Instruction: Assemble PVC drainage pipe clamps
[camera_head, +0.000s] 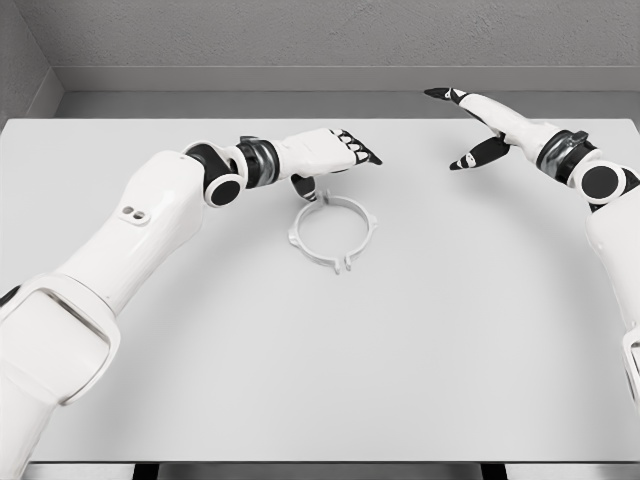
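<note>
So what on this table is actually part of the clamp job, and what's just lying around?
Part of the job:
- white ring-shaped pipe clamp
- left hand, just above the clamp's far edge
- right hand, raised off to the side, fingers spread

Just lying about:
- nothing else on the white table

one pipe clamp (334, 233), one table (450, 350), two hands

The left arm reaches in from the lower left, its forearm level and its left hand (335, 155) palm-down with fingers extended just above the far rim of the clamp ring (333, 232), thumb dipping toward it. The right hand (480, 125) hovers well right of the ring, fingers spread, holding nothing.
</note>
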